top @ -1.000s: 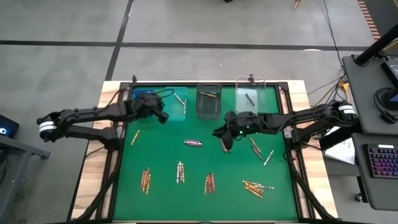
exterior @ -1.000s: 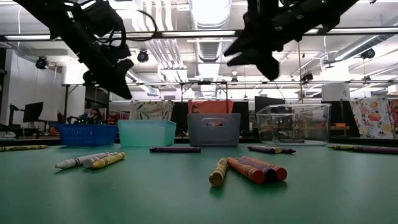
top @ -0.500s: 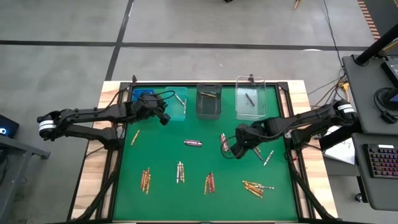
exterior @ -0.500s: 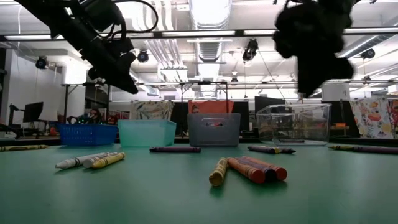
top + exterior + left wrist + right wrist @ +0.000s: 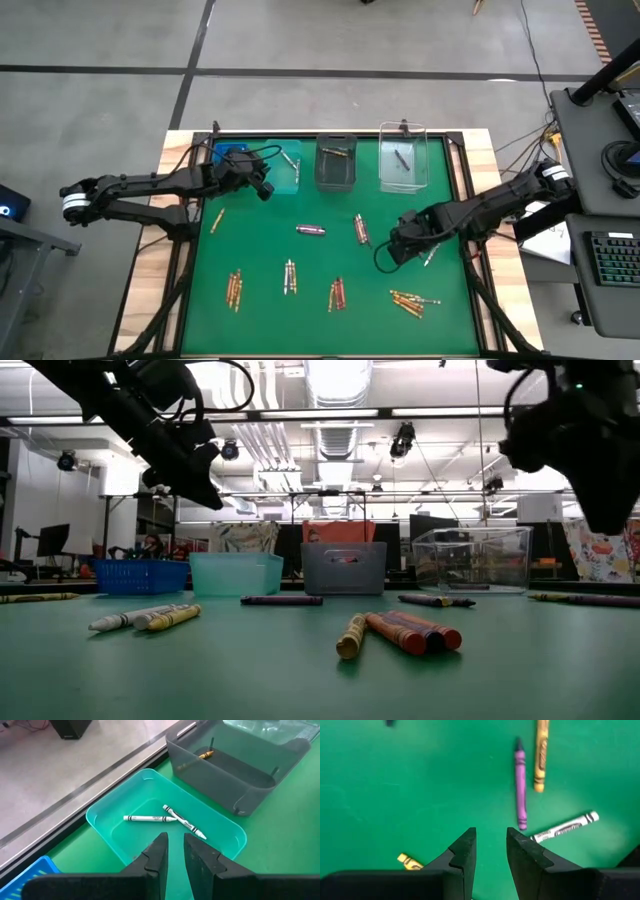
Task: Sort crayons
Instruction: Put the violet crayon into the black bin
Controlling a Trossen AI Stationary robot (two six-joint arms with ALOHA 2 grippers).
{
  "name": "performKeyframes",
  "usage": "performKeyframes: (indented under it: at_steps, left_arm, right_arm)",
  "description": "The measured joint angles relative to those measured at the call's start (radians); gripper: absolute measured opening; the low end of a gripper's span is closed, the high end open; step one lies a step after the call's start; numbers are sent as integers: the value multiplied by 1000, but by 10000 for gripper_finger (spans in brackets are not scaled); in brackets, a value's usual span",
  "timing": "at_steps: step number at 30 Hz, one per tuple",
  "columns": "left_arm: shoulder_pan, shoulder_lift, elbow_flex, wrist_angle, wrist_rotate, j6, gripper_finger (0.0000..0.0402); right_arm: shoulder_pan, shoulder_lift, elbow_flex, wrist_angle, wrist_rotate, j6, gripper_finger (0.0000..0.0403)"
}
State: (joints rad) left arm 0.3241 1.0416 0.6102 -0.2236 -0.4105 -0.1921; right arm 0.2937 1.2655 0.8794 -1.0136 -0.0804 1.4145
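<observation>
So the loose crayons: a thin purple crayon (image 5: 520, 790), a gold-orange one (image 5: 540, 750) just beside it and a white one (image 5: 565, 827) lying at an angle near the purple one's end. All three lie flat on the green worktop (image 5: 260, 250), right ahead of the right gripper (image 5: 392, 250).

That's the change. A second ago this gripper was up by the grey plastic bin (image 5: 335, 165) and the clear plastic bin (image 5: 403, 160); now it has swung out over the right half of the mat, well away from both. Its jaws stand slightly parted with nothing between them, so my guess is it's lining up the next pick, not carrying anything. I can't tell yet which of the three it's going for.

The left gripper (image 5: 264, 186) has barely moved. It hangs over the teal plastic bin (image 5: 145, 800), jaws a narrow gap apart and empty, with two white crayons (image 5: 150, 818) lying inside below it.

Several little clusters are still spread along the near side of the mat, so sorting looks far from done.
</observation>
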Motion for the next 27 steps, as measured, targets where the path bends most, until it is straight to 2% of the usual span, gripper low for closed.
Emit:
performKeyframes:
  at_steps: [7, 15, 27]
  left_arm:
    - [0, 0, 0, 7, 0, 0, 44]
    - [0, 0, 0, 22, 0, 0, 44]
    - [0, 0, 0, 23, -1, 0, 44]
  right_arm:
    - [25, 0, -62, 3, -6, 76, 95]
    - [25, 2, -103, 77, -4, 81, 95]
    - [25, 153, -103, 85, -2, 23, 95]
